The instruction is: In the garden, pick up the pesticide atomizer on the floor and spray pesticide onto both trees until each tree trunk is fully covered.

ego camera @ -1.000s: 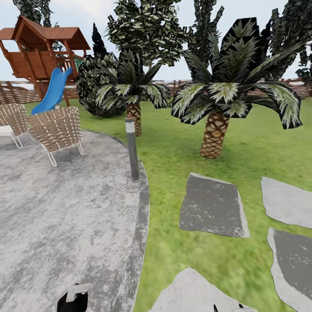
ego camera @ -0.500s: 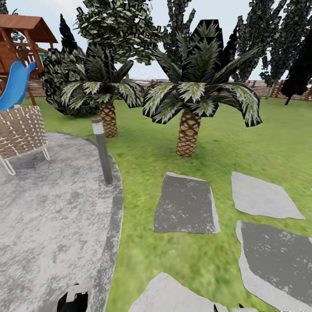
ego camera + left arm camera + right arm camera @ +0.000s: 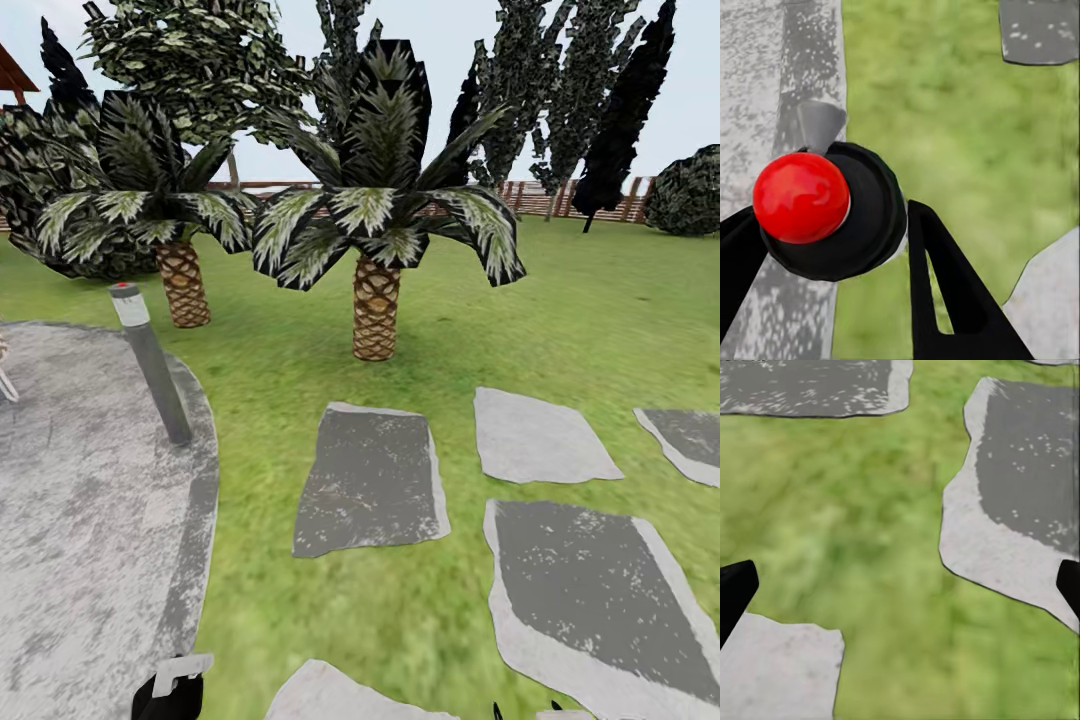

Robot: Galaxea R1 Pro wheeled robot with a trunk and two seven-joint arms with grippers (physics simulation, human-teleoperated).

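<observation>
In the head view the left gripper (image 3: 172, 688) shows a white-tipped black shape that may be the pesticide atomizer (image 3: 180, 672), while the left wrist view shows the atomizer's round black body and glossy red top clamped between the fingers (image 3: 945, 292), and the right gripper (image 3: 900, 585) spreads wide above grass (image 3: 855, 510).
</observation>
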